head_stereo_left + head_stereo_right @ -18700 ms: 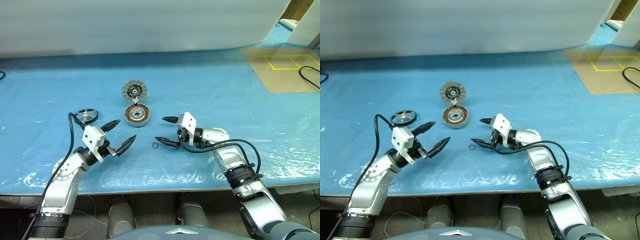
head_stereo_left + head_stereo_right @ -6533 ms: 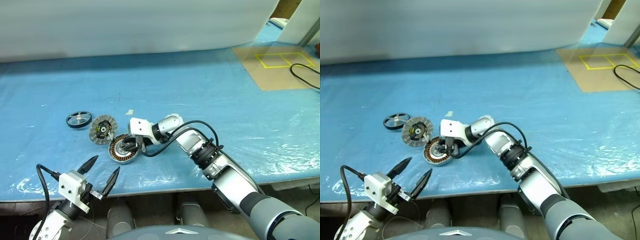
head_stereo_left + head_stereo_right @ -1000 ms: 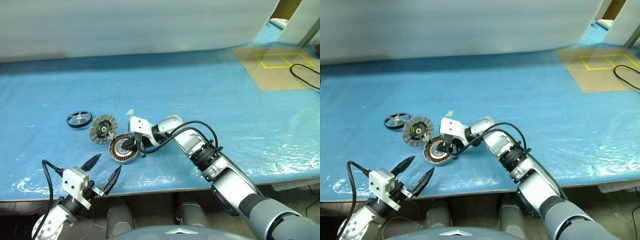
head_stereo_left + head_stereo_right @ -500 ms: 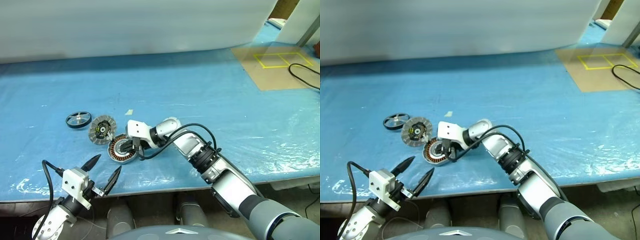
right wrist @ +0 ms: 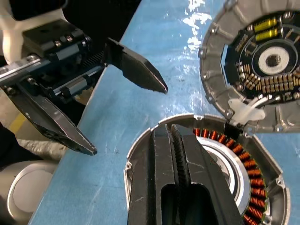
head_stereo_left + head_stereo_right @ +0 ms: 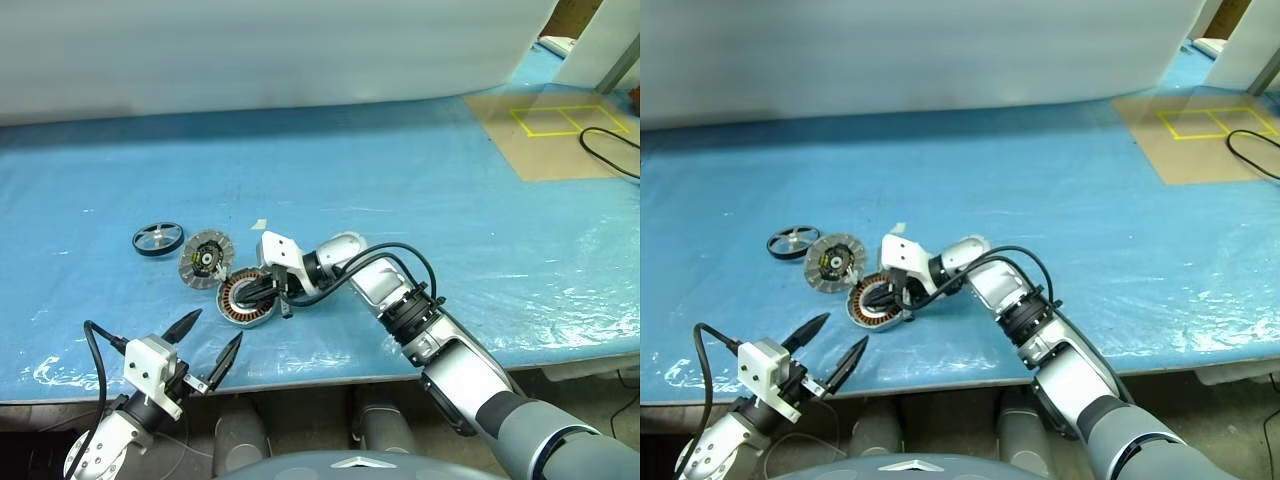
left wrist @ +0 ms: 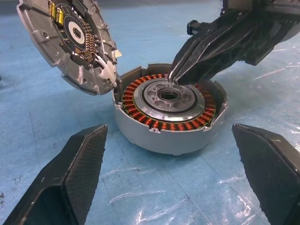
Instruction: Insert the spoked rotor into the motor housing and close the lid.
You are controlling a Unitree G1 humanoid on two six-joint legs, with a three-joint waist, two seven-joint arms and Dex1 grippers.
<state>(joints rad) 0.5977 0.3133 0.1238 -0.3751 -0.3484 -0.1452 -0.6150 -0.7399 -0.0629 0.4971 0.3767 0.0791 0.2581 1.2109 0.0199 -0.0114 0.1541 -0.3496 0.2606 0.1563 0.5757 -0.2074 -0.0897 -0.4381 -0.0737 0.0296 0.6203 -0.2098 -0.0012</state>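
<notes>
Head views: motor housing (image 6: 246,298) sits on the blue-covered desk (image 6: 420,190) near its front edge, open side up, copper windings showing. Lid (image 6: 205,259) leans just off the housing's 10 o'clock, inner face with the dark hub turned up, touching or nearly touching the housing rim. Spoked rotor (image 6: 158,239) lies flat at roughly 10 o'clock from the lid, close beside it but apart. Right claw (image 6: 266,297) reaches in from the housing's 3 o'clock, fingers pressed together, tips over the housing's inner ring. Left claw (image 6: 208,343) hangs off the desk's front edge at about 7 o'clock from the housing, fingers spread wide, holding nothing. Left wrist view: housing (image 7: 169,110) centred between the two spread black fingers (image 7: 70,180), winding ring and silver hub clear; lid (image 7: 70,40) stands tilted against the housing rim with a white connector at the joint; right claw (image 7: 174,78) comes down with its tips on the silver ring beside the hub. Right wrist view: closed fingers (image 5: 176,173) lie across the housing (image 5: 243,187), lid (image 5: 262,70) just beyond the rim, left claw (image 5: 124,117) open over the desk edge.
</notes>
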